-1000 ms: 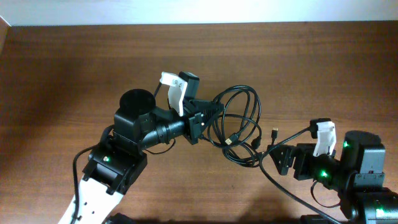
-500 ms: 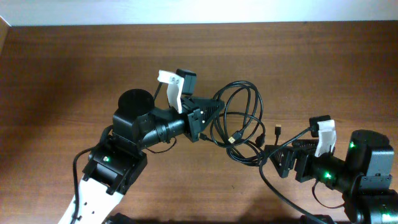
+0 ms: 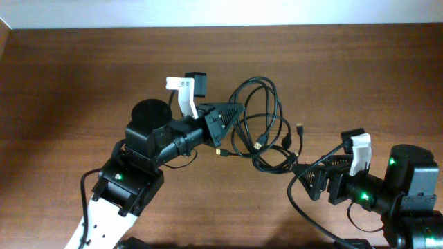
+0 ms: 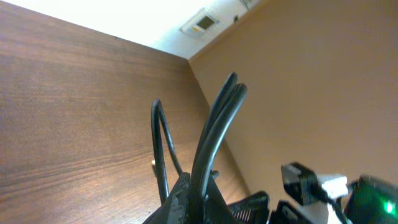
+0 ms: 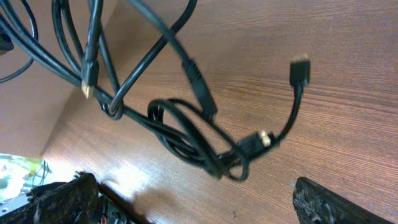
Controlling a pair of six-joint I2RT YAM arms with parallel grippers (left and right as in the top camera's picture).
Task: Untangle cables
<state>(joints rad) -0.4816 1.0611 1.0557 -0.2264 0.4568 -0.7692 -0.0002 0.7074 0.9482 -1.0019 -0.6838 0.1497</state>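
1. The left gripper is pressed together on the cables, pinching several strands at once. In its wrist view the cords rise straight out of the fingers.
2. The right gripper, right of and below the left gripper, is spread wide and holds nothing. The low end of the tangle hangs just in front of it in the air.
3. With several strands pinched together, I'd worry that pulling tightens the knot instead of freeing a cord.
4. A loose plug, right of the left gripper, could snag in a loop.
5. The right jaws might close on two cords together.
6. I can read no brand, label or writing; there are only green lights on the arms.
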